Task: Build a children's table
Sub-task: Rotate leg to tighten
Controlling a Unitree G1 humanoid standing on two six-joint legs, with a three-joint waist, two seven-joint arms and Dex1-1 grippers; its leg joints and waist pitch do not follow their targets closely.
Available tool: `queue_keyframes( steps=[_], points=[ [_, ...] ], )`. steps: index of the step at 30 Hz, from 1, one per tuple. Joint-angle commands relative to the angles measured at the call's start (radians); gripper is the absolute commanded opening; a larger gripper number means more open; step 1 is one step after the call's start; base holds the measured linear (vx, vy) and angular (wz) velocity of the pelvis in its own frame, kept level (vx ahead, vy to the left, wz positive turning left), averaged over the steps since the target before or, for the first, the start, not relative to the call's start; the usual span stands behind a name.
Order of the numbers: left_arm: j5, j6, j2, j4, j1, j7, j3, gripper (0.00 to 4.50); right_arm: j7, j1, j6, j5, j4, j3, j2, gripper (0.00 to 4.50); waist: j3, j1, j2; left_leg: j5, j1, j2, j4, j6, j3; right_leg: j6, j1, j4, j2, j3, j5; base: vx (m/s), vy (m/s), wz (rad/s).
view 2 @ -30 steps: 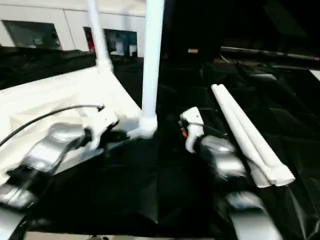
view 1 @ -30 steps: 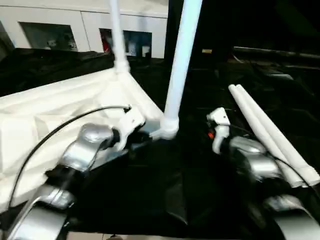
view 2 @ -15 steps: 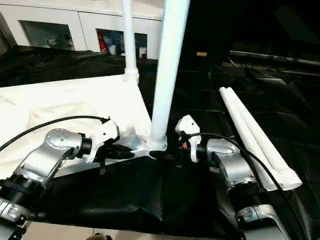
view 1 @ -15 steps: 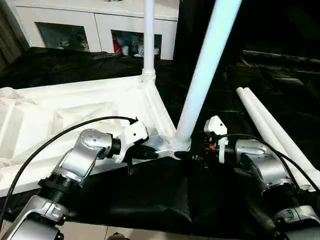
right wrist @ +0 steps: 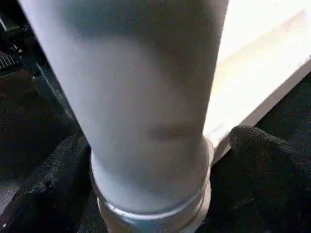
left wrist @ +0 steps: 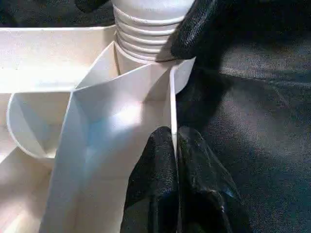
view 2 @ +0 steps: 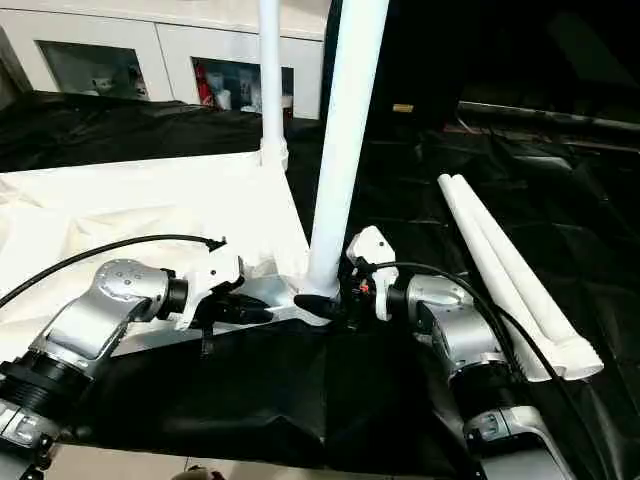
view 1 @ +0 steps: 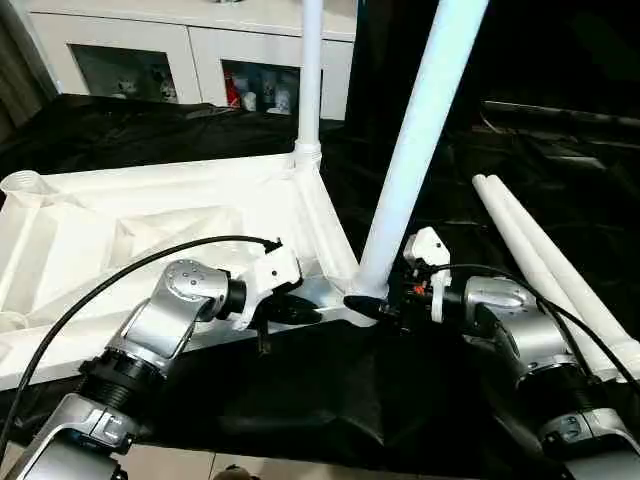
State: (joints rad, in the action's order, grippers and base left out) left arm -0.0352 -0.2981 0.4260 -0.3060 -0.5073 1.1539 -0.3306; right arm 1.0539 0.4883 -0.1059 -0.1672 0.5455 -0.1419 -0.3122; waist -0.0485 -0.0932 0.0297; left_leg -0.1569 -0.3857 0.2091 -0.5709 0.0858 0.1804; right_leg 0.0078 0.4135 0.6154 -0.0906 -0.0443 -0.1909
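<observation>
The children's table top (view 1: 120,230) lies upside down on black cloth, ribbed underside up. One white leg (view 1: 309,70) stands in the far corner socket. A second leg (view 1: 418,150) stands leaning in the near corner socket. My left gripper (view 1: 305,315) is shut on the thin rim of the top beside that socket, and its fingers (left wrist: 155,165) pinch the rim's wall. My right gripper (view 1: 366,305) stands open around the near leg's base (right wrist: 150,145), a finger (right wrist: 262,155) on each side. Two loose legs (view 1: 545,265) lie side by side at the right.
A white cabinet (view 1: 200,50) with shelves stands behind the work. Black cloth (view 1: 300,400) covers the surface under the top and the loose legs. An empty round socket (view 1: 28,185) shows at the top's far left corner.
The head camera has swung and steadied, so the whole picture has shifted. The left gripper keeps its place at the near corner, on the rim; the right has moved in around the leg's base.
</observation>
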Motion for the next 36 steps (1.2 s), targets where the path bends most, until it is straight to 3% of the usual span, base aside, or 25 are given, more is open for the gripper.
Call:
queue_keyframes(
  steps=[1, 3, 17, 22, 27, 29, 32, 36],
  points=[
    [-0.052, 0.016, -0.015, 0.060, -0.006, 0.029, 0.011, 0.00, 0.000, 0.019, 0.007, 0.001, 0.017, 0.004, -0.001, 4.11, 0.070, 0.001, 0.003, -0.152, 0.020, 0.014, 0.051, -0.064, 0.006, -0.249, -0.057, -0.055, -0.034, 0.028, -0.037, 0.000, 0.000, 0.00],
    [-0.052, 0.015, -0.015, 0.061, -0.005, 0.028, 0.011, 0.00, 0.001, 0.018, 0.007, 0.001, 0.019, 0.004, -0.001, 4.11, 0.071, 0.001, 0.002, -0.145, 0.020, 0.014, 0.050, -0.065, 0.006, -0.249, -0.058, -0.053, -0.034, 0.028, -0.026, 0.000, 0.000, 0.00],
    [-0.051, 0.011, -0.008, 0.060, 0.001, 0.033, 0.010, 0.00, 0.009, 0.015, 0.025, 0.008, 0.059, -0.003, 0.008, 2.87, 0.072, 0.003, 0.002, -0.151, 0.020, 0.014, 0.047, -0.066, 0.005, -0.253, -0.058, -0.051, -0.034, 0.027, -0.029, 0.000, 0.000, 0.00],
    [-0.055, -0.002, -0.024, 0.046, -0.002, 0.014, 0.018, 0.00, -0.087, 0.002, 0.015, 0.034, 0.117, 0.010, 0.034, 2.78, 0.070, 0.004, 0.000, -0.165, 0.019, 0.013, 0.048, -0.058, 0.004, -0.251, -0.057, -0.052, -0.034, 0.028, -0.051, 0.000, 0.000, 0.00],
    [-0.026, -0.015, -0.099, -0.036, -0.031, -0.108, 0.032, 0.00, -0.332, 0.011, -0.018, 0.037, 0.242, 0.072, 0.114, 2.77, 0.063, 0.018, 0.002, -0.233, 0.020, 0.011, 0.053, -0.019, 0.004, -0.226, -0.049, -0.064, -0.034, 0.031, -0.162, 0.000, 0.000, 0.00],
    [0.026, -0.028, -0.163, -0.129, -0.071, -0.248, 0.037, 0.00, -0.498, 0.037, 0.000, 0.056, 0.321, 0.091, 0.173, 2.77, 0.053, 0.025, 0.001, -0.320, 0.029, 0.008, 0.061, 0.018, 0.000, -0.187, -0.043, -0.082, -0.037, 0.030, -0.338, 0.000, 0.000, 0.00],
    [0.061, -0.070, -0.236, -0.220, -0.122, -0.405, 0.054, 0.00, -0.673, 0.084, 0.023, 0.047, 0.410, 0.128, 0.239, 2.77, 0.052, 0.033, 0.003, -0.416, 0.041, 0.005, 0.060, 0.039, -0.010, -0.130, -0.035, -0.102, -0.043, 0.025, -0.518, 0.000, 0.000, 0.00],
    [0.070, -0.085, -0.276, -0.242, -0.144, -0.457, 0.054, 0.00, -0.776, 0.122, 0.045, 0.037, 0.463, 0.149, 0.283, 2.76, 0.054, 0.035, 0.003, -0.420, 0.034, 0.006, 0.066, 0.027, -0.014, -0.112, -0.035, -0.106, -0.040, 0.021, -0.497, 0.000, 0.000, 0.00]
  ],
)
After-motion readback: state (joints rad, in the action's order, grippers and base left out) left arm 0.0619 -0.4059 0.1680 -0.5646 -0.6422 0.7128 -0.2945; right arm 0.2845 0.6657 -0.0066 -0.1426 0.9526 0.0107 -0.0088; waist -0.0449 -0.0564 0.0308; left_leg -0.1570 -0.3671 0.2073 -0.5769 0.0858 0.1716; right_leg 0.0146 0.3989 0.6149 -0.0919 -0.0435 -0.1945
